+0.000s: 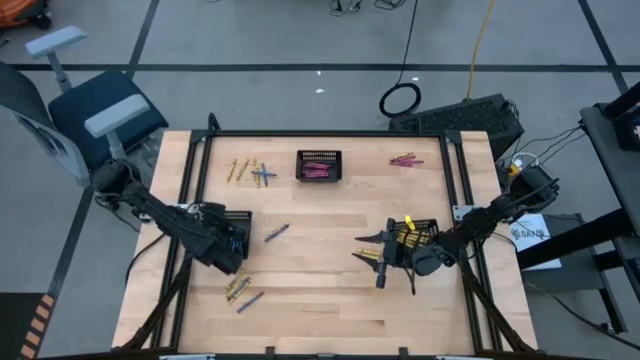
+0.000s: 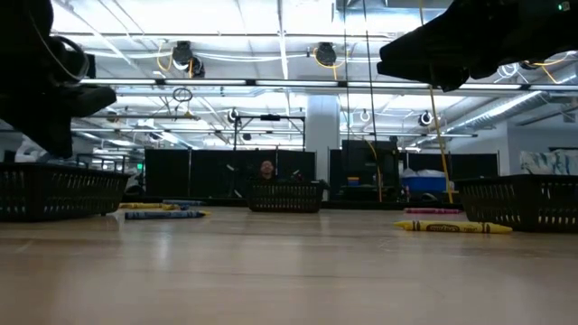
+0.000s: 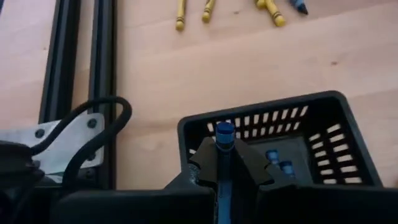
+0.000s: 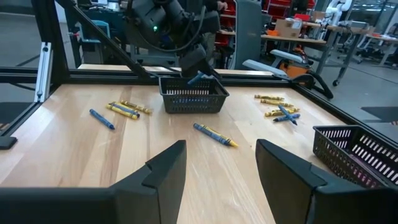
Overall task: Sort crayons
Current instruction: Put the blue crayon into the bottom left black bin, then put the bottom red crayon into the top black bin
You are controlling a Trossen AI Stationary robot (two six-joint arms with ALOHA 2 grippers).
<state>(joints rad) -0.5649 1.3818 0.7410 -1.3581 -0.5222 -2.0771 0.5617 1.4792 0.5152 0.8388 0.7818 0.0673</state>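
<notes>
1. The left gripper [image 3: 224,171] is pinching 1 blue crayon [image 3: 224,134] — hovering just above the left black mesh basket [image 3: 323,109].
2. The right gripper [image 4: 221,171] is hanging with fingers spread beside the yellow-filled basket [image 1: 418,232] — a loose yellow crayon [image 4: 215,134] is lying between both baskets.

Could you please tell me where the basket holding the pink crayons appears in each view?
High view: the pink-crayon basket sits mid-table at the far edge.
Low view: it stands at the picture's centre, far across the table.
Left wrist view: not in it.
Right wrist view: it is cut off by the right edge, low in the picture.
Shared landmark: the yellow-and-blue crayon cluster lying beside it shows in every view.
</notes>
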